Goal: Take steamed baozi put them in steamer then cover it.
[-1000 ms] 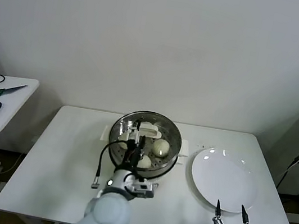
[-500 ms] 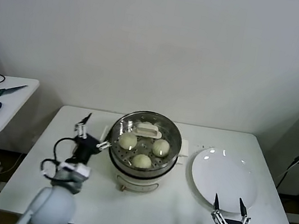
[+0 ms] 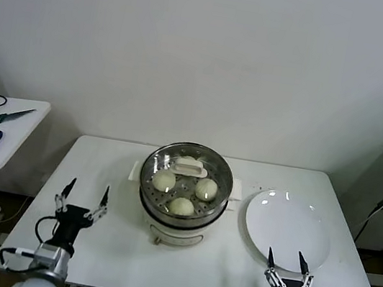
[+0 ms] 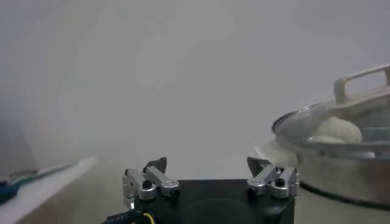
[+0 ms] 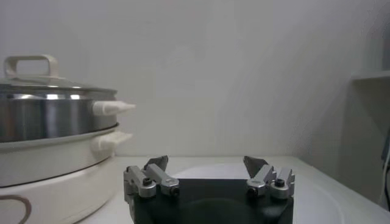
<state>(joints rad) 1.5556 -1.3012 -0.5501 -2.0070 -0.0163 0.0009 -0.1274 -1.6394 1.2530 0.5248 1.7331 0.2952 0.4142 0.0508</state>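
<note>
Head view shows the steamer (image 3: 184, 190) in the middle of the white desk (image 3: 224, 261). Its clear lid (image 3: 187, 172) with a white handle is on top. Three steamed baozi (image 3: 182, 205) show through the glass, sitting on the tray with holes. A white plate (image 3: 287, 231) lies on the desk just beside the steamer, on the robot's right. The left gripper (image 3: 82, 196) is raised over the near left part of the desk, well apart from the steamer. Its fingers are spread wide and hold nothing. The right gripper (image 3: 285, 262) is at the near edge of the plate. Its fingers are spread wide too, with nothing between them.

Left wrist view shows the left gripper (image 4: 210, 168) with its fingers apart. The steamer (image 4: 341, 161) stands off to one side, and one baozi (image 4: 336, 129) shows under the lid (image 4: 347, 109).

Right wrist view shows the right gripper (image 5: 209, 167) with fingers apart over the plate (image 5: 323, 195). The steamer (image 5: 52, 143) stands near it with the lid (image 5: 36, 76) on.
</note>
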